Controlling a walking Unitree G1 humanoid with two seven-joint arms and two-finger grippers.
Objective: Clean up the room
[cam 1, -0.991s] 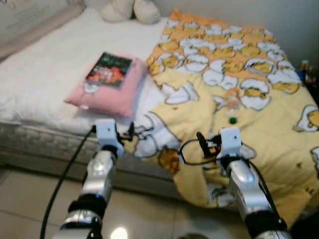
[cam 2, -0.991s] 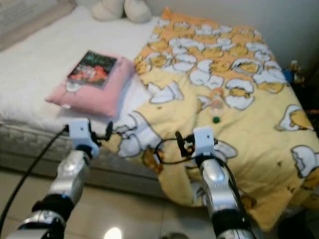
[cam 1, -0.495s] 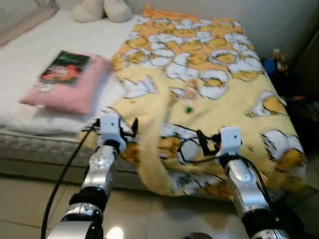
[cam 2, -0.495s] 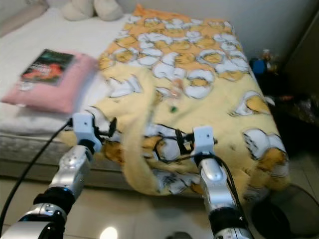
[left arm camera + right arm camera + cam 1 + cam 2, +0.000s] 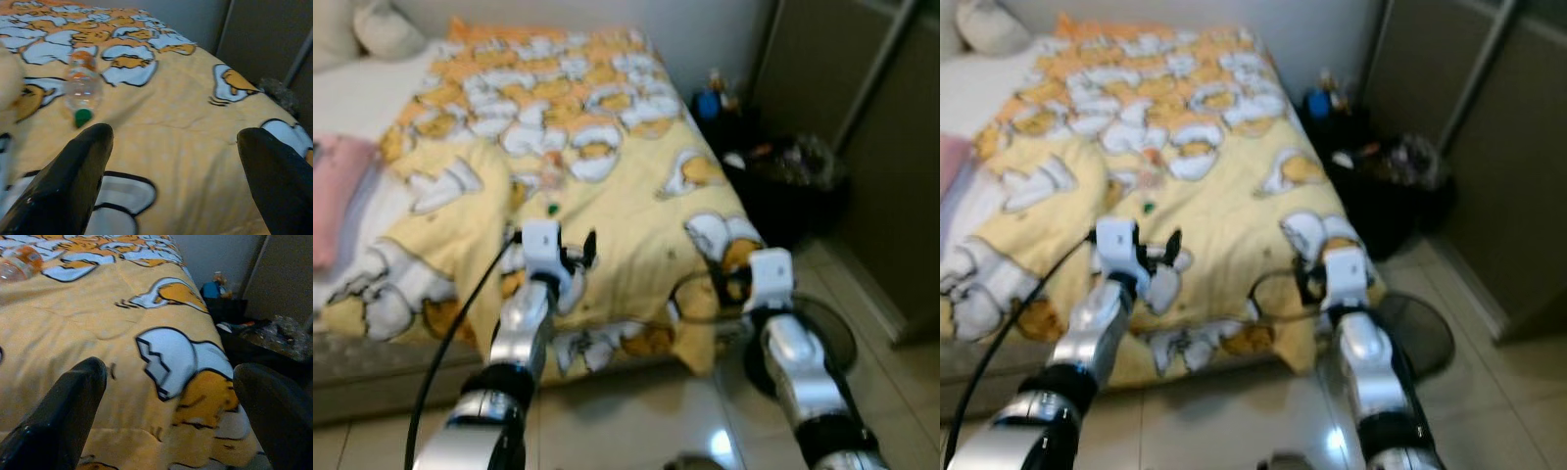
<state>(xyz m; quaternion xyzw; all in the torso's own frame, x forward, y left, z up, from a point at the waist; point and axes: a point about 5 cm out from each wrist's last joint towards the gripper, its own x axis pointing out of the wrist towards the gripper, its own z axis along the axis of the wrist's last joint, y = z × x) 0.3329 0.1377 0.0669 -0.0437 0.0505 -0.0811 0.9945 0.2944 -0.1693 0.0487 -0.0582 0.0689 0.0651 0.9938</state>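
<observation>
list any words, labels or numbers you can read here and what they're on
No text can be read in these pictures.
Clear plastic bottle with orange label and green cap, lying on the yellow egg-cartoon patterned blanket: label too blurred to read.
Small blue item on the dark stand beside the bed: too small and blurred to read.

Both head views are smeared with blur, so the print on the yellow quilt [image 5: 607,186] runs soft. The pink pillow [image 5: 335,196] is cut off by the frame edge. A small bottle [image 5: 82,90] on the quilt is too hazy for me to read its label. The clutter in the dark corner [image 5: 783,176] beside the bed is a murky heap I cannot sort out. My right pincer [image 5: 171,406] shows two fingers cropped at the frame edge.
</observation>
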